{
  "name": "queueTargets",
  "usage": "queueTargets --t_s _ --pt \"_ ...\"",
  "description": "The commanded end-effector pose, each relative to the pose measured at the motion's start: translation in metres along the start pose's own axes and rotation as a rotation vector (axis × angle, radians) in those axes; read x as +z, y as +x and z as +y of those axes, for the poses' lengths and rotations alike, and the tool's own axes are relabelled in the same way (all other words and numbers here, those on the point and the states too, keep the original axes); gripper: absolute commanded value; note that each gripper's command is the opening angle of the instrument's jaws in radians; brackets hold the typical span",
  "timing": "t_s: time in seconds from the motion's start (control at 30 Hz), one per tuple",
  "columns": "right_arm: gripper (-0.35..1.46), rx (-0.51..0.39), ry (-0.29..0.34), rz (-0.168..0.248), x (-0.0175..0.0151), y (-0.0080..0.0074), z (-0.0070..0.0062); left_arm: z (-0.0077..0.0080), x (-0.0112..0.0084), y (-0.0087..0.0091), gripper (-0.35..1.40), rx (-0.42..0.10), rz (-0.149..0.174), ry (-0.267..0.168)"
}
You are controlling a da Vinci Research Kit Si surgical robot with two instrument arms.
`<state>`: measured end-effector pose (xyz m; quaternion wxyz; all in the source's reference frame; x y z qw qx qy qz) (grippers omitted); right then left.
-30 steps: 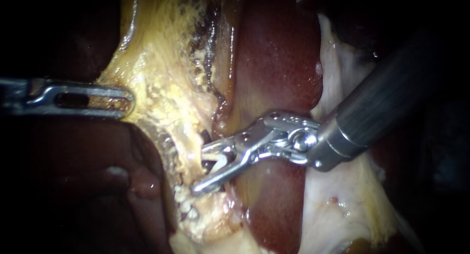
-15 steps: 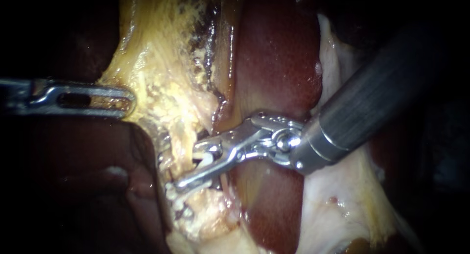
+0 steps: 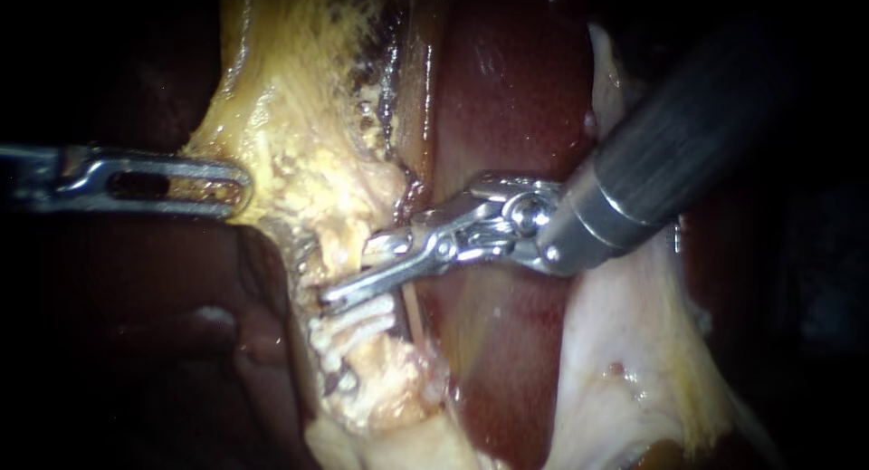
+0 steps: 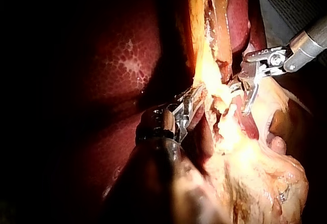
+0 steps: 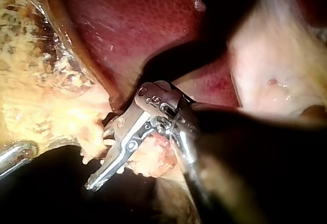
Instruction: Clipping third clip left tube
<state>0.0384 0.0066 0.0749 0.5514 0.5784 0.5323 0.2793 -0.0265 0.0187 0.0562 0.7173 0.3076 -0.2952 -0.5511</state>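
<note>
A pale yellow tube [image 3: 344, 253] runs top to bottom just left of the endoscope view's centre, part of a ragged strip of yellow tissue [image 3: 299, 153] that comes down from the upper left. The right instrument [image 3: 348, 271] enters from the upper right on a thick dark shaft, and its tool sits on this tube. The two slim metal jaws are spread, one above and one below, with the tube in the gap between them. Whether both press on the tube cannot be told. Just under the lower jaw, short white ridged bars that look like clips [image 3: 358, 321] lie across the same strip. At the left edge, mid-height, the left instrument [image 3: 237, 185] lies level. Its slotted tool is pressed together, pinching the outer edge of the yellow tissue. Dark red liver [image 3: 507, 117] fills the centre behind the right instrument, and pale whitish tissue [image 3: 615, 361] spreads across the lower right. In the right wrist view, the right instrument [image 5: 99, 157] has lumpy yellow tissue between its parted jaws. In the left wrist view, the left instrument [image 4: 196, 95] grips the yellow strip, and the right instrument [image 4: 240, 98] sits just beyond it.
</note>
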Motion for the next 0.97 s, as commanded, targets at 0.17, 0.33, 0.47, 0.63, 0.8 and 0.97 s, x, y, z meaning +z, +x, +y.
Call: queueTargets --t_s 0.17,0.33,0.47,0.63,0.8,0.97 --pt "-0.35 0.004 -0.034 0.029 -0.0004 -0.0008 -0.0007 0.0000 0.0000 0.0000 -0.35 0.000 0.000 0.000" --pt "-0.35 0.047 -0.058 0.050 -0.0009 -0.0010 -0.0006 0.0000 0.0000 0.0000 -0.35 0.000 0.000 0.000" --pt "-0.35 0.050 -0.079 0.028 -0.0009 -0.0013 -0.0004 0.0000 0.0000 0.0000 -0.35 0.000 0.000 0.000" --pt "-0.35 0.060 -0.080 0.022 -0.0007 -0.0017 -0.0002 0.0000 0.0000 0.0000 -0.35 0.000 0.000 0.000" --pt "-0.35 0.060 -0.082 0.020 -0.0007 -0.0017 -0.0002 0.0000 0.0000 0.0000 -0.35 0.000 0.000 0.000" --pt "-0.35 0.059 -0.082 0.020 -0.0007 -0.0018 -0.0001 0.0001 0.0001 0.0000 -0.35 0.000 0.000 0.000"
